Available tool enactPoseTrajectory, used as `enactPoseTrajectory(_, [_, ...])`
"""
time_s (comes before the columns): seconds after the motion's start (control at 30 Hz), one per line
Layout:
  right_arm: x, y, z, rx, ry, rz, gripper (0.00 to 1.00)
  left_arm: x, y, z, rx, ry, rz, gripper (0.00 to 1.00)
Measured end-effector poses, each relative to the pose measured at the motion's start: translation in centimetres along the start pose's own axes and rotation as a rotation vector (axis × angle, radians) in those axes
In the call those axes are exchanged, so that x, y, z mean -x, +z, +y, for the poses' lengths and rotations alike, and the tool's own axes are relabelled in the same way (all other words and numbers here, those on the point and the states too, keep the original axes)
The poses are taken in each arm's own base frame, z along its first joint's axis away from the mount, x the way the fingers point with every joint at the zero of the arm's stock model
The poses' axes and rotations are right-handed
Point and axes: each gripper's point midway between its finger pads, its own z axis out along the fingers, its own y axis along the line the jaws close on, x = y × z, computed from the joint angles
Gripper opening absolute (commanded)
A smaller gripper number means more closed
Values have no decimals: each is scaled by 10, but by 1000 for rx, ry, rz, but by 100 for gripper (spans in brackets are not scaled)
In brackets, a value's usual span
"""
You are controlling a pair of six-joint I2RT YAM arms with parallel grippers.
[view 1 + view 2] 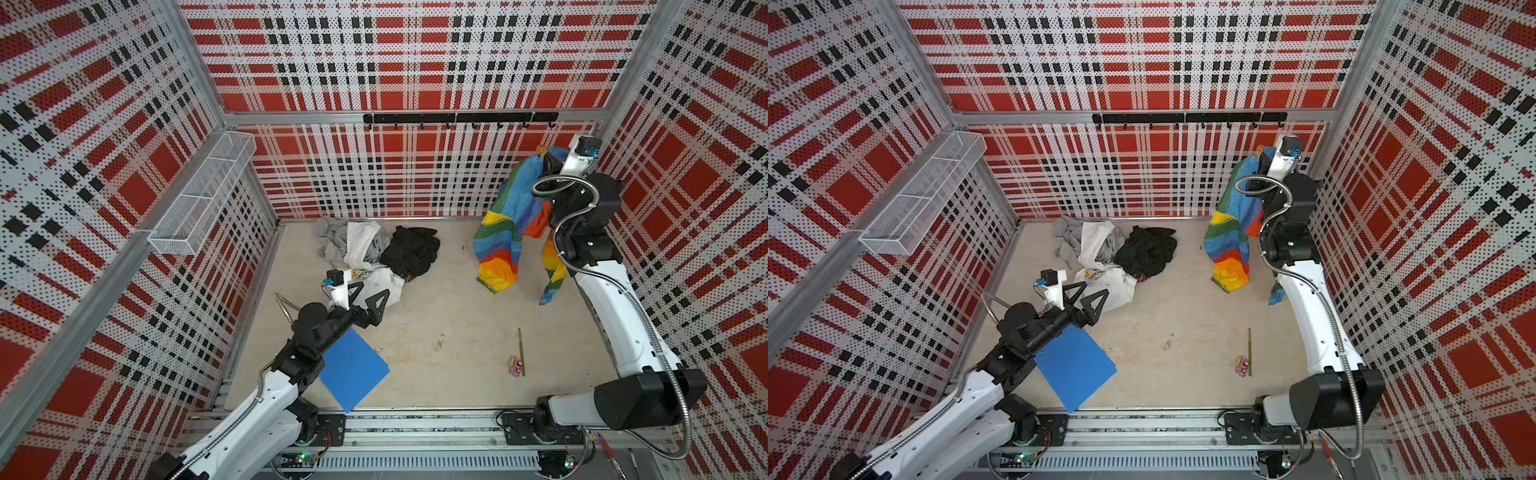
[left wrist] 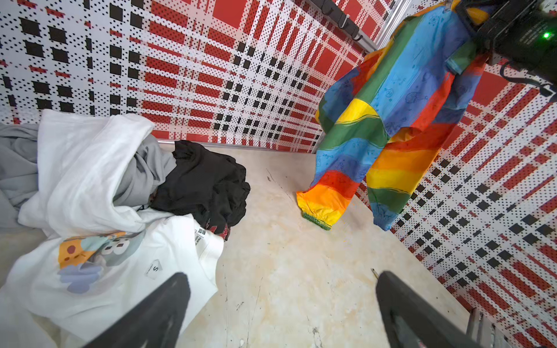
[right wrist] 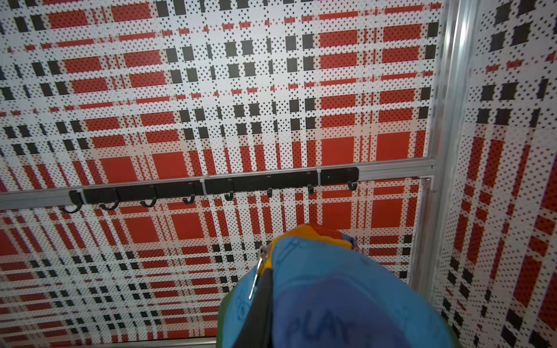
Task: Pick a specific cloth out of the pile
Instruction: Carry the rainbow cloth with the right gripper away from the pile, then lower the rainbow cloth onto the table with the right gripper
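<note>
We see the right end effector [image 1: 543, 154] clenched on the top of the cloth [image 1: 509, 224], which hangs from it in rainbow bands near the back right corner, well apart from the pile [image 1: 374, 249] (its orange cuff reaches down to the table [image 1: 436, 324], though we cannot tell whether it touches). The left end effector [image 1: 372, 293] is released, jaws wide and holding nothing, just over the white printed shirt [image 1: 392, 281] at the pile's near edge, with grey and black garments heaped behind it near the back wall.
</note>
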Motion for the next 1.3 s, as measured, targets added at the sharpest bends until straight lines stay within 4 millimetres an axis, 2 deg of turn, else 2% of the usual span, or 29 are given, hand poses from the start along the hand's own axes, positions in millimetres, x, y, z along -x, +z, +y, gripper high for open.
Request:
enactPoseTrajectory(0.13, [-33,-6,8,61,61,55,0,-5,3,2,4,-8,14,99])
enactPoseTrajectory(0.2, [-58,-9,8,71,81,97,0,-7,4,2,4,-9,20,99])
enactPoseTrajectory(0.37, [-126,-21,-2,28,93,228,0,-7,4,1,2,-10,22,99])
enactPoseTrajectory(0.47, [-159,-30,-11,-7,87,284,0,-7,4,1,2,-10,22,99])
enactPoseTrajectory(0.67, [-199,-49,-35,-83,95,331,0,-8,5,2,3,-11,24,99])
enactPoseTrajectory(0.8, [-208,-58,-60,-229,85,348,0,-8,5,2,4,-11,24,99])
enactPoseTrajectory(0.87, [-206,-63,-74,-315,74,339,0,-8,5,2,6,-11,23,99])
enactPoseTrajectory(0.97, [-198,-69,-85,-384,60,317,0,-8,5,2,6,-11,23,99])
enactPoseTrajectory(1.17, [-194,-73,-97,-463,36,317,0,-11,6,3,8,-12,34,99])
enactPoseTrajectory(1.3, [-188,-64,-92,-440,31,313,0,-12,7,3,9,-13,36,99])
